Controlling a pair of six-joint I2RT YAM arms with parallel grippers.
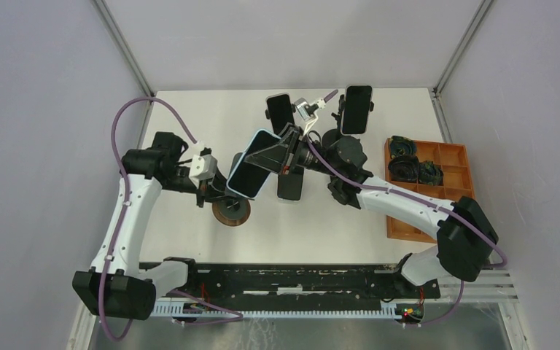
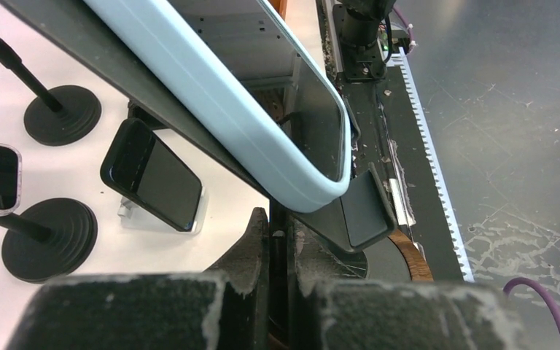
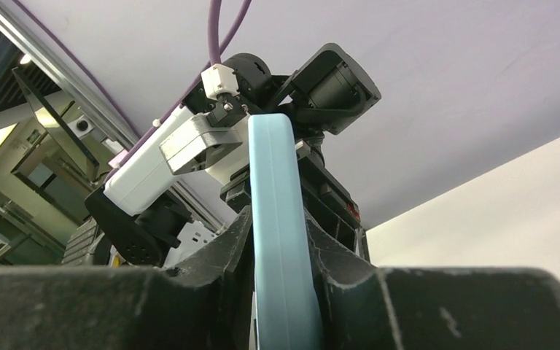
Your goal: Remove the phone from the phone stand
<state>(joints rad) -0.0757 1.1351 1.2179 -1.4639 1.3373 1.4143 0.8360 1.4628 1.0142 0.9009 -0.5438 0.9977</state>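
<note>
The phone (image 1: 251,164), in a light blue case, is seen near the middle of the desk (image 1: 189,117), raised above it and tilted, with its dark screen turned up. Its upper end points toward 1 o'clock and its lower end toward 7 o'clock.

The right claw (image 1: 286,149) is clamped on the phone's right long side. In the right wrist view the blue edge (image 3: 277,219) is pressed between both fingers (image 3: 222,255), with no gap on either side.

The left claw (image 1: 215,182) is found at the phone's lower end, at about 8 o'clock from it. In the left wrist view its fingers (image 2: 251,248) are drawn almost together on a thin dark part of the stand (image 2: 357,215), just under the grey cradle. The phone's blue rim (image 2: 248,109) runs across that view, and its lower corner lies close over the cradle's lip; whether the two touch cannot be told.

The stand's round brown base (image 1: 231,211) is seen at 7 o'clock from the phone, directly beneath the left claw.

Two more phones are held upright on black stands at 12 o'clock on the desk, one (image 1: 281,109) to the left and one (image 1: 357,109) to the right. A further dark phone (image 1: 290,182) is propped on a small white holder at 5 o'clock from the right claw. An orange tray (image 1: 452,157) with dark round parts is placed at 3 o'clock.
</note>
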